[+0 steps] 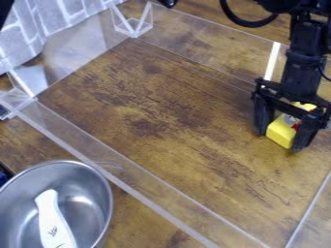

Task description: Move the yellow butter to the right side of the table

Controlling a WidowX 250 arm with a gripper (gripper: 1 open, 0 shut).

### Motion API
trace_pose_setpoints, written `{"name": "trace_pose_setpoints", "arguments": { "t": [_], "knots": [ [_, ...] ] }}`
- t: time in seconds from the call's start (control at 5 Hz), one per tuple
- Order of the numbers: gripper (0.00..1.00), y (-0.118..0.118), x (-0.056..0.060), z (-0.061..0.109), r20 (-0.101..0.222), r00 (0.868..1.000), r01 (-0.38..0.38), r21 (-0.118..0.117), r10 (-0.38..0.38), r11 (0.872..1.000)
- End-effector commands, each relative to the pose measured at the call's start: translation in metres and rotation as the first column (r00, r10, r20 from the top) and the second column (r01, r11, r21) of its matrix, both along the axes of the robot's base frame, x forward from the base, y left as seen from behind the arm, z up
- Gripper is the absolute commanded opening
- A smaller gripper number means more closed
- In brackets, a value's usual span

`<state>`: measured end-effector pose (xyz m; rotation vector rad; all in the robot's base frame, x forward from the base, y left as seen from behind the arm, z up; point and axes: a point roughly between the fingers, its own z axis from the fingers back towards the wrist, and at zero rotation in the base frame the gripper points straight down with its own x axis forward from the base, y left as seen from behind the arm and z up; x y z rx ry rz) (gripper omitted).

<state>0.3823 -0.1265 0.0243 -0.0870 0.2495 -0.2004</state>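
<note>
1. Where the gripper [287, 108] reaches down at the table's [155, 111] right side, we see the yellow butter [284, 133] directly beneath, between its spread fingers.
2. Its long axis we cannot tell; we judge lifting straight away would leave it there.

metal bowl [91, 184]: 1 | yellow block [281, 133]: 1, seemingly | tool [291, 108]: 1

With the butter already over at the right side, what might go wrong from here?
The jaws are around the butter, so lifting away might drag or tip it if a finger catches. The clear wall runs close by on the right, so a sideways drift could bump it.
</note>
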Motion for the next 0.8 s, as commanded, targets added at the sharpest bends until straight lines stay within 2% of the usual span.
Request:
{"name": "trace_pose_setpoints", "arguments": {
  "t": [0.0,0.6],
  "knots": [
    [1.0,0.004,0.006,0.015,0.036,0.999,-0.019,-0.015,0.019,1.0],
    [1.0,0.005,0.006,0.025,0.043,0.999,-0.03,-0.016,0.031,0.999]
  ]
}}
